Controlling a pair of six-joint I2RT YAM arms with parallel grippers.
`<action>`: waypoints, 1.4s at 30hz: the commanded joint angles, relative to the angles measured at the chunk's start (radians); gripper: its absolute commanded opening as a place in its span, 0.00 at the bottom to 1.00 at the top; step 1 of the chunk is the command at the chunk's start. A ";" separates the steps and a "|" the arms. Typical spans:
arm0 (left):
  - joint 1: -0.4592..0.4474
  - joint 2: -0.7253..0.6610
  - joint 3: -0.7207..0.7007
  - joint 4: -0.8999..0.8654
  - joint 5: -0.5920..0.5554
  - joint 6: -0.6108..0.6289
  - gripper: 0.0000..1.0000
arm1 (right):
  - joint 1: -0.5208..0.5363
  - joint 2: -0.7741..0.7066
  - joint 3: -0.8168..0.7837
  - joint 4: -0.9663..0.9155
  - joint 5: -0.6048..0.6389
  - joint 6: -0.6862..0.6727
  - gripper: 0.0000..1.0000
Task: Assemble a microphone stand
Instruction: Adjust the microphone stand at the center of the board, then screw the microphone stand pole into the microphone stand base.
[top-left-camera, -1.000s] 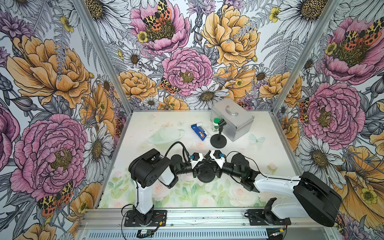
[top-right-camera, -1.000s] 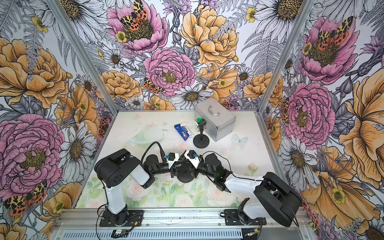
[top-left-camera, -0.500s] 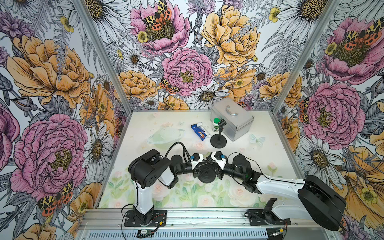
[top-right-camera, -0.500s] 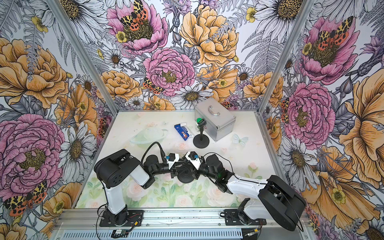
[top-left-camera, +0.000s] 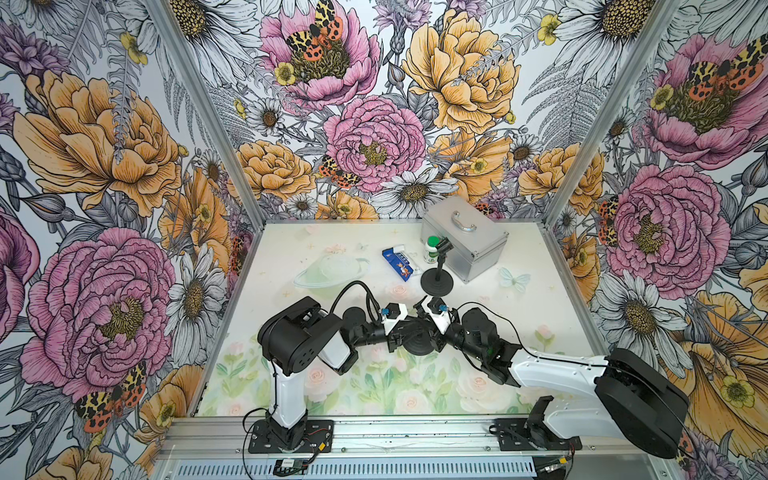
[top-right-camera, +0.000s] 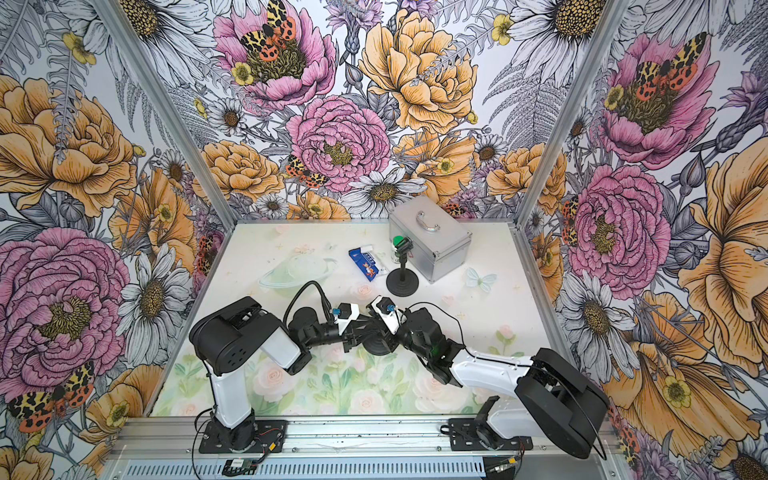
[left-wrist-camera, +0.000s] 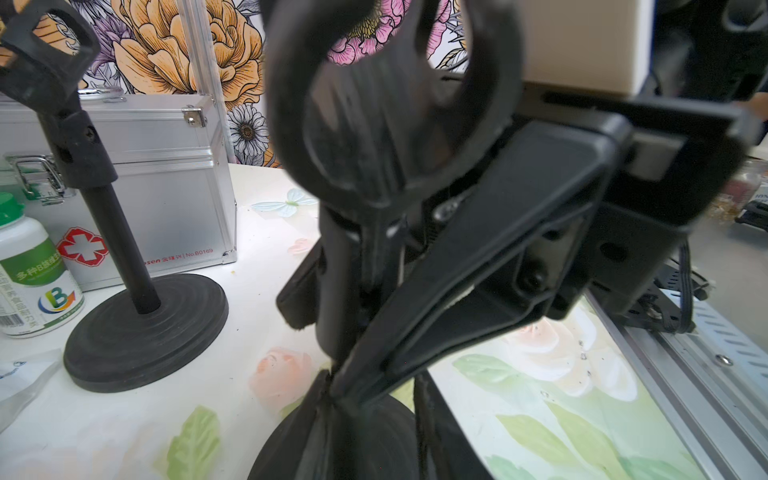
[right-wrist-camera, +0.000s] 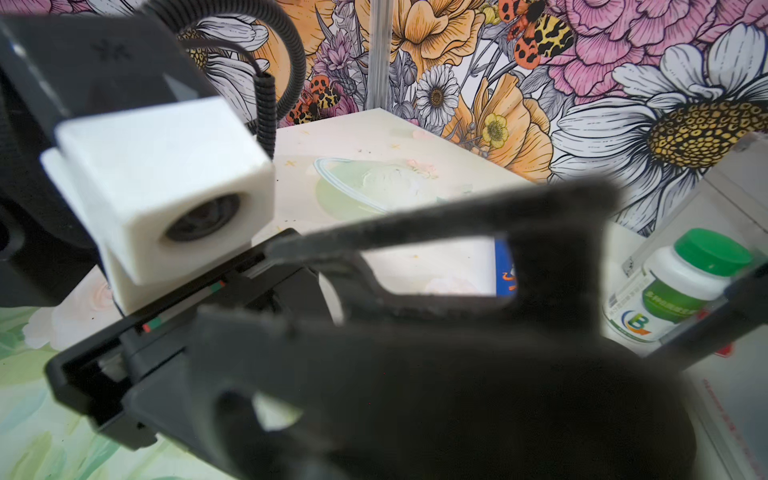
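Left arm (top-left-camera: 286, 395) and right arm (top-left-camera: 552, 370) with white tubes and big round black joints, white camera box (right-wrist-camera: 166, 199) with a dark round lens on the wrist, ridged black cable (right-wrist-camera: 266, 108), thin black wires, flat black base plates (top-left-camera: 320, 432) with small screws

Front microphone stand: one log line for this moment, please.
front stand: between grippers; right gripper: shut on pole; left gripper: low beside pole, grip unclear
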 joint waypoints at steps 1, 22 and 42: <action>-0.004 0.030 0.024 0.015 0.010 0.017 0.33 | -0.011 0.055 -0.012 0.074 0.068 0.013 0.00; 0.016 0.134 0.084 0.015 0.028 0.009 0.05 | -0.125 0.010 0.068 -0.254 -0.425 -0.050 0.49; 0.005 0.127 0.067 0.016 0.023 0.030 0.21 | -0.268 0.090 0.160 -0.181 -0.668 -0.142 0.05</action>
